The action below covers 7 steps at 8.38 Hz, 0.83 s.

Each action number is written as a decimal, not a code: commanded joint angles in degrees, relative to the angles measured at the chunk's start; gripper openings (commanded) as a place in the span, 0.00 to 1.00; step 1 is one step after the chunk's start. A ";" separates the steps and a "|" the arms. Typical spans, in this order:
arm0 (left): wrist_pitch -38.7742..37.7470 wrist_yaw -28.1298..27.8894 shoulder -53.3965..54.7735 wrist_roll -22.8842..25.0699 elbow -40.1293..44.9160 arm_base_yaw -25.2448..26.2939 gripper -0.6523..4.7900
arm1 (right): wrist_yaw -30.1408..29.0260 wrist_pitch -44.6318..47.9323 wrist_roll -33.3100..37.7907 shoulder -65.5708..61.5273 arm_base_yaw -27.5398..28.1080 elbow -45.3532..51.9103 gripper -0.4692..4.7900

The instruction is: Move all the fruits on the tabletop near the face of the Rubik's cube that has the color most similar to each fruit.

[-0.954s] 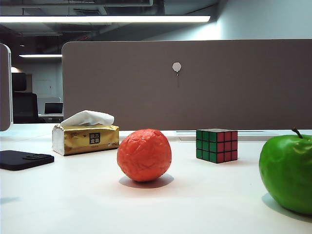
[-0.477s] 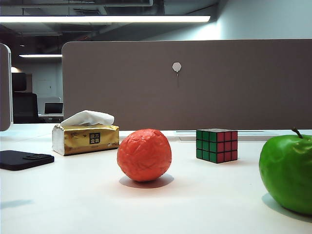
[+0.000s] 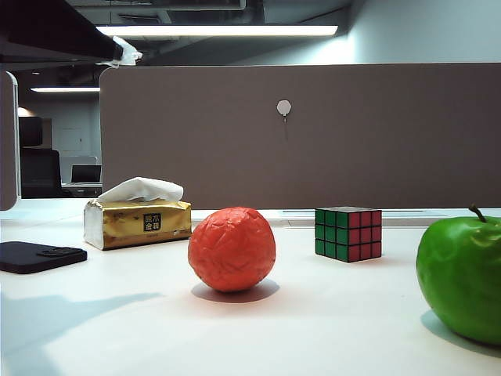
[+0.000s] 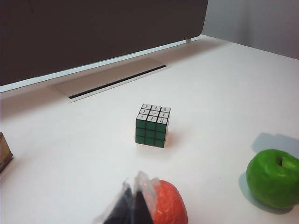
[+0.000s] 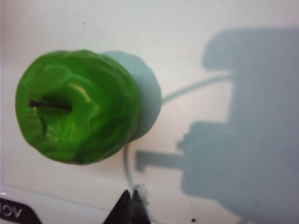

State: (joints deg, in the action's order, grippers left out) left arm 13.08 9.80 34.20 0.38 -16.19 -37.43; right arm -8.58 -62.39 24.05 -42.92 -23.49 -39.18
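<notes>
My left arm point(image 3: 55, 35) is newly entering overhead, its hand point(image 4: 135, 205) pressed together high up to the left of the orange-red fruit point(image 3: 232, 249); my right hand point(image 5: 132, 205), likewise pressed together, is hovering beside the green apple point(image 5: 77, 106), both fruits unmoved from the Rubik's cube point(image 3: 348, 233) on the bench point(image 3: 329, 329).

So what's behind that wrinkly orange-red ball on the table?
Beyond the orange-red ball lies bare white tabletop, then a brown partition. The Rubik's cube and tissue box sit further back, off to either side. The patch the ball covers is hidden.

Green apple point(image 3: 460, 283): you see it cut by the exterior view's right edge. Left gripper point(image 4: 135, 205) and right gripper point(image 5: 131, 205): only blurred tips at the picture edges, both closed.
</notes>
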 commanded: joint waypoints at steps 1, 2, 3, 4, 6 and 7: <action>0.96 -0.17 -0.02 -0.02 -0.28 0.00 0.11 | -10.03 -3.58 1.44 0.02 -1.88 -0.28 0.09; 0.96 -0.28 -0.02 -0.02 -0.28 0.00 0.11 | -9.81 -4.96 2.01 0.02 -8.35 -0.22 0.09; 0.96 -0.83 -0.02 -0.09 -0.28 0.00 0.11 | -9.07 -4.35 3.13 0.02 -9.99 -0.20 0.09; 0.96 -1.09 -0.02 -0.44 -0.28 0.00 0.11 | -3.74 0.15 6.29 -0.04 -16.26 -0.11 0.09; 0.96 -1.07 -0.02 -1.09 -0.28 0.00 0.11 | 2.95 1.46 8.79 -1.09 -20.24 -0.11 0.09; 0.96 -1.05 -0.02 -1.36 -0.28 0.00 0.11 | 3.91 1.38 8.98 -1.95 -20.85 -0.13 0.09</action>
State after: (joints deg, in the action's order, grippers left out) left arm 13.10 8.78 34.20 -0.10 -16.19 -37.43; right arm -7.16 -61.34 31.79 -43.99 -43.86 -39.18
